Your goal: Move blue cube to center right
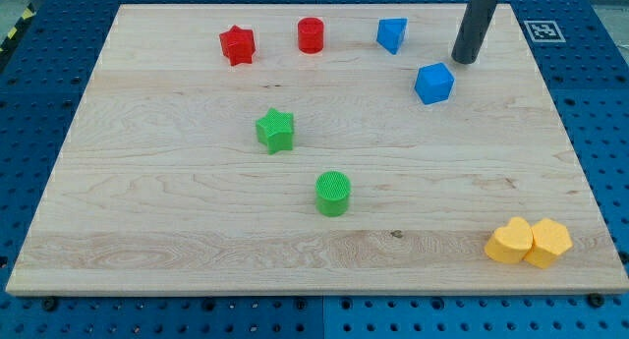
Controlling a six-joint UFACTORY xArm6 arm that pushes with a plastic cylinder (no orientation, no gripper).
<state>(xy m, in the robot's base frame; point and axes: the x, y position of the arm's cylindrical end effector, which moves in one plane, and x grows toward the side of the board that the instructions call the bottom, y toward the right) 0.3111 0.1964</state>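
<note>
- Two blue blocks sit near my tip (466, 60), and the blue cube (434, 84) is the nearer one, just beside my tip toward the view's lower left, with a narrow strip of wood showing between them.
- No fingers exist on this arm: it ends in a plain dark rod entering from the view's top, so nothing is grasped or clenched, and my tip rests free of every block.
- On the desk (197, 211) the blue cube lies in the upper right part, above the middle of the right side.
- Left of my tip, and slightly higher in the view, sits the second blue block (392, 33), a wedge-like shape whose exact form is hard to tell; it stands apart from the cube.
- Farther left along the view's top are the red cylinder (311, 34) and then the red star (237, 45), near each other but not touching.
- Well to the lower left of my tip, the green star (275, 131) stands near the desk's middle, with the green cylinder (333, 194) below it and slightly right.
- Far below my tip, by the desk's lower right corner, the two yellow blocks (529, 242) press against each other; the left one is heart-shaped, the right one a hexagon.
</note>
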